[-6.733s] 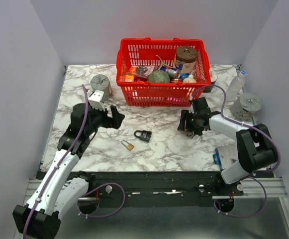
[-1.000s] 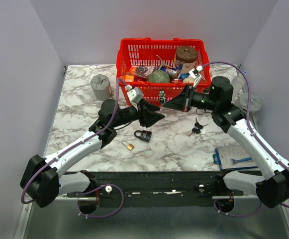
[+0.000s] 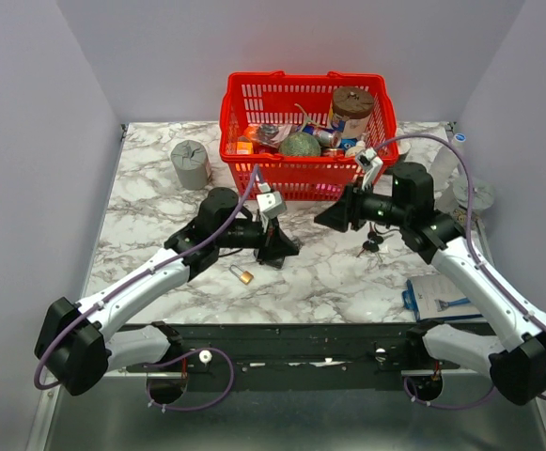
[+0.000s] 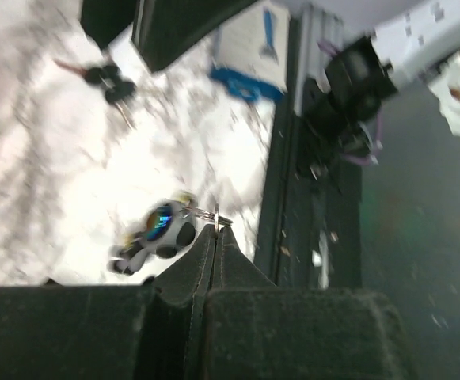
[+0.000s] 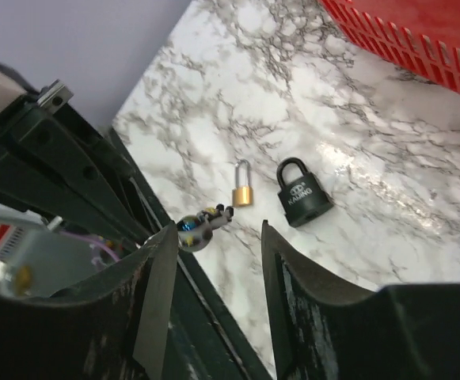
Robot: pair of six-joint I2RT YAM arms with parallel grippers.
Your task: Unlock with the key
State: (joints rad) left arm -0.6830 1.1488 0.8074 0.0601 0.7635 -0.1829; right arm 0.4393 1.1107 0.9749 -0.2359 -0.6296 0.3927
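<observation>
Over on the right half of the desk (image 3: 150,202), the key (image 3: 371,245) bunch lies flat with its blades slanting toward the near edge, basically tucked under the right arm's wrist. Right hand (image 3: 323,218) is the nearer one, jaws apart and empty, but its tips point away, so the key sits behind them. Left hand (image 3: 289,249) is pinched shut by the black padlock (image 5: 302,202), well above it.

Red basket (image 3: 291,178), black padlock (image 5: 303,192), marbled table (image 3: 334,277)
</observation>
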